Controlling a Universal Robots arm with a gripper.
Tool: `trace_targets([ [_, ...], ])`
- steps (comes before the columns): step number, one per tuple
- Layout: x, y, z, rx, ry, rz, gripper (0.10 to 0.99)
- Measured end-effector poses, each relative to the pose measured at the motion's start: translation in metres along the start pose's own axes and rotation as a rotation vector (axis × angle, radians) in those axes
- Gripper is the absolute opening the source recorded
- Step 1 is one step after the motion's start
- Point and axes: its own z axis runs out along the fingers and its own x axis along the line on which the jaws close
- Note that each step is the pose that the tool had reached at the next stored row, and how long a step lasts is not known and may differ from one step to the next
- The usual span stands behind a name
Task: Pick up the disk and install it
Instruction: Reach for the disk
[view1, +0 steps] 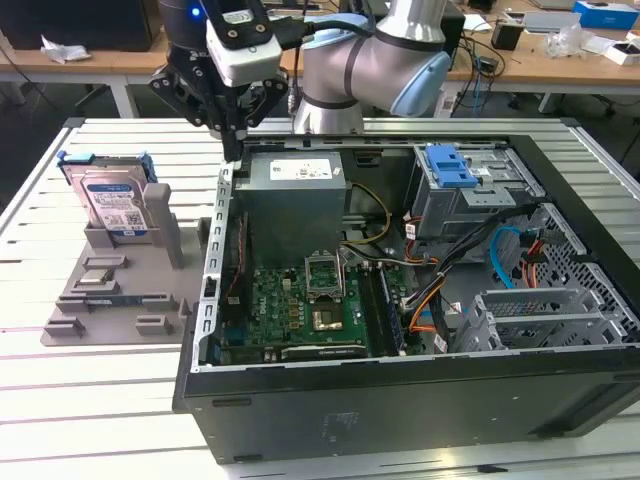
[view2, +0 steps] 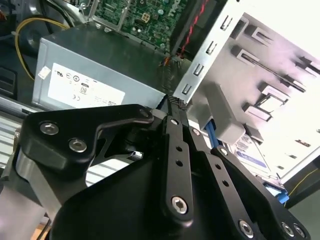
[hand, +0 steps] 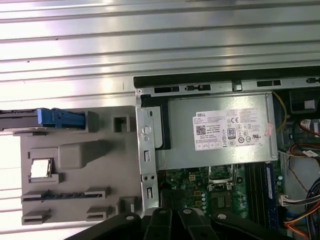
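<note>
While disk (view1: 113, 203) stands in grey rack (view1: 110, 300) | jaws closed, empty, above case wall (view1: 213, 262)

The slatted desk (view1: 100, 400) carries a grey holder (view1: 150, 297) on the exterior view's left, an open computer case (view1: 400, 410) just beside.

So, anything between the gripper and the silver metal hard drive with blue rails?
Nothing visible. The gripper hangs above the black computer case's wall; the silver hard drive stands upright in a grey holder at the exterior view's left.
</note>
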Motion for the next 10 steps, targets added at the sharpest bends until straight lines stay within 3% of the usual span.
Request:
trace_targets([
  [8,0.0189,-0.0014,-0.0005,0.0,0.0,0.0,0.106],
  [10,0.0287,-0.0021,-0.0008,0.0,0.0,0.0,0.106],
])
